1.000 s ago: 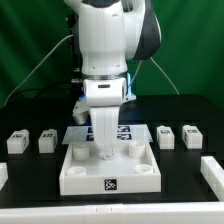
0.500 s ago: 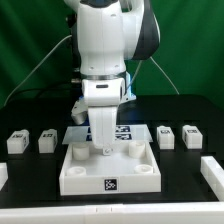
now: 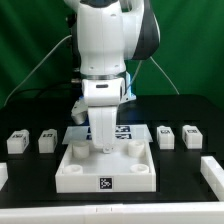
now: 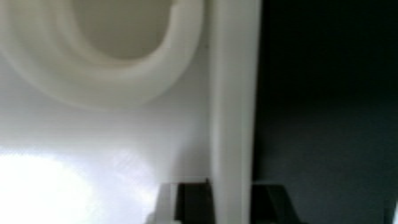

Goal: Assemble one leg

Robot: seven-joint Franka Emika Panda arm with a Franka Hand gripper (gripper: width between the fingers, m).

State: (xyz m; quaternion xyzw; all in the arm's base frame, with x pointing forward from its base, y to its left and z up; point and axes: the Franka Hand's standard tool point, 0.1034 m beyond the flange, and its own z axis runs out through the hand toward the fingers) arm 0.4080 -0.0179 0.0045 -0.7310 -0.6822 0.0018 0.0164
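Note:
Four legs, small white blocks with black-and-white tags, stand on the black table: two at the exterior view's left (image 3: 16, 141) (image 3: 47, 141) and two at its right (image 3: 166, 136) (image 3: 192, 135). The large white square tray (image 3: 105, 172) with corner holes lies in the middle. My gripper (image 3: 103, 148) points down at the tray's far wall and is shut on it. In the wrist view the thin white wall (image 4: 228, 100) runs between my two dark fingers (image 4: 187, 205), beside a round corner hole (image 4: 116, 40). My gripper (image 4: 226, 200) holds no leg.
The marker board (image 3: 74, 133) lies flat behind the tray, partly hidden by the arm. White parts poke in at the right edge (image 3: 212, 172) and the left edge (image 3: 2, 176) of the exterior view.
The tray has slid a little toward the exterior view's left with my gripper on its wall; its front tag has shifted left. The legs have not moved.

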